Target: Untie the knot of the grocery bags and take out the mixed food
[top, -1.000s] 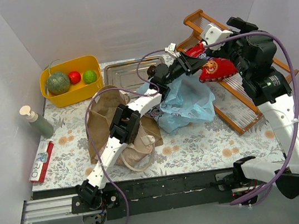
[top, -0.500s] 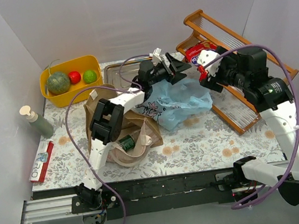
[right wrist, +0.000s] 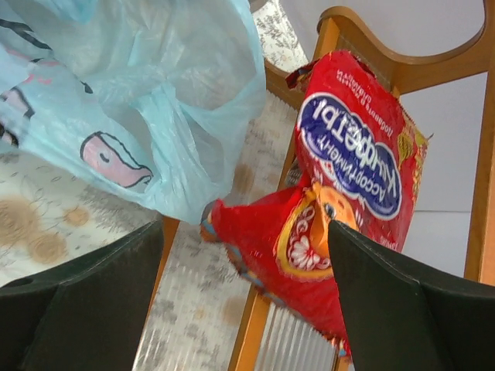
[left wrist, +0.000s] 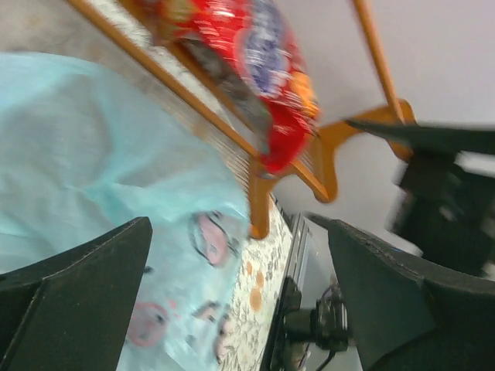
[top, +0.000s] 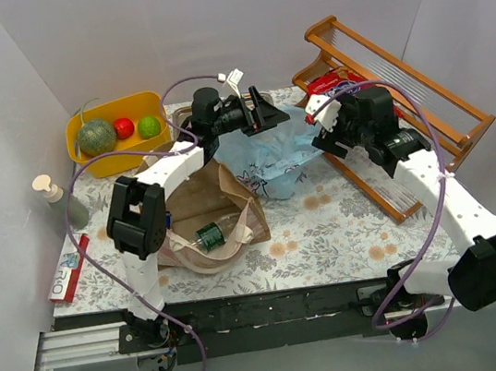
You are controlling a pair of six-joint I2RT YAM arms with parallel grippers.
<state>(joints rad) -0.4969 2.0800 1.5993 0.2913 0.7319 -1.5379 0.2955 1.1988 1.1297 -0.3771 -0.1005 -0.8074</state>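
The left end effector (top: 267, 113) is seen spread wide over the far edge of the light blue plastic bag (top: 272, 156), and in its wrist view (left wrist: 238, 232) nothing is gripped between the fingers (left wrist: 77, 286); only the crinkled bag (left wrist: 93, 154) is seen below them. The right end effector (top: 319, 130) is held just beside the right edge of the same bag, in front of the wooden rack (top: 404, 106). In its wrist view (right wrist: 246, 232) it is likewise spread, with nothing pinched. The red snack packets (top: 337, 82) are seen lying on the rack (right wrist: 340, 31), apart from both end effectors, and in the right wrist view the packets (right wrist: 356, 147) are shown beyond the open fingers, next to the cartoon-printed blue bag (right wrist: 139, 100). The brown paper bag (top: 217, 195) is laid flat on the flowered surface (top: 348, 227) to the left of the blue bag, and a green-labelled bottle (top: 209, 238) is seen on its side at the bag's mouth. The green netted melon (top: 96, 135) is placed in the yellow tub (top: 122, 157) at the far left, with a small red round item (top: 124, 127) and a green one (top: 148, 126) beside it. A pump soap bottle (top: 64, 204) is stood at the left edge.
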